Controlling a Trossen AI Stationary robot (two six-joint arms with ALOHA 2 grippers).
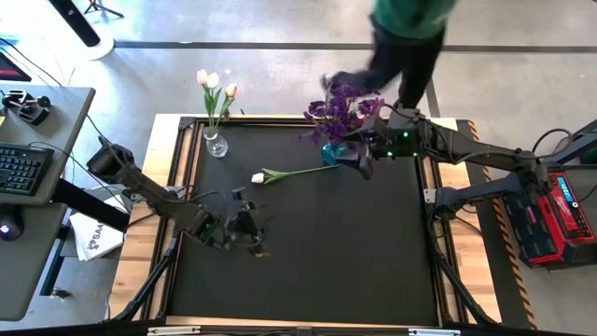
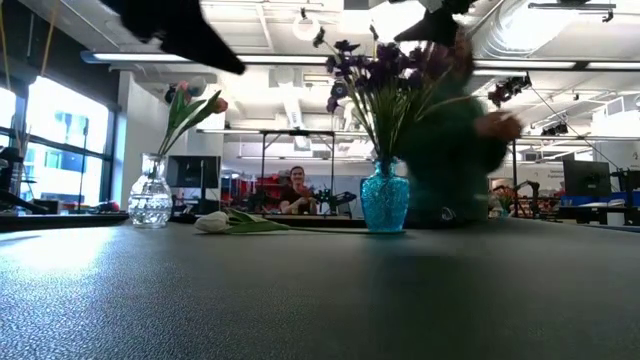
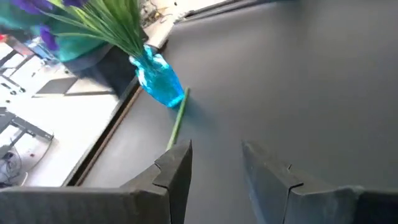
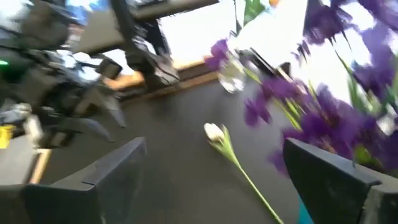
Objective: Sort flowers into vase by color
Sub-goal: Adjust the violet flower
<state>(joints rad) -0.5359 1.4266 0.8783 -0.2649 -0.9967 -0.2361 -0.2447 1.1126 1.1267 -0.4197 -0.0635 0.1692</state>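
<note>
One white tulip (image 1: 259,176) lies flat on the black mat, its stem running toward the blue vase (image 1: 332,153). That vase holds the purple flowers (image 1: 341,110). A clear vase (image 1: 215,144) near the far left corner holds pink and white tulips (image 1: 214,82). My right gripper (image 1: 362,161) hovers open just right of the blue vase; in its wrist view the gripper (image 4: 214,149) looks past the purple flowers (image 4: 323,118) at the lying tulip (image 4: 214,132). My left gripper (image 1: 250,231) is open over the mat's left half, nearer than the tulip, and the left gripper (image 3: 216,152) faces the blue vase (image 3: 158,81).
A person in a green top (image 1: 406,23) moves at the table's far edge, right behind the blue vase. The mat (image 1: 317,271) has a raised black frame (image 1: 184,159) around it. A desk with a keyboard (image 1: 20,168) stands left of the table.
</note>
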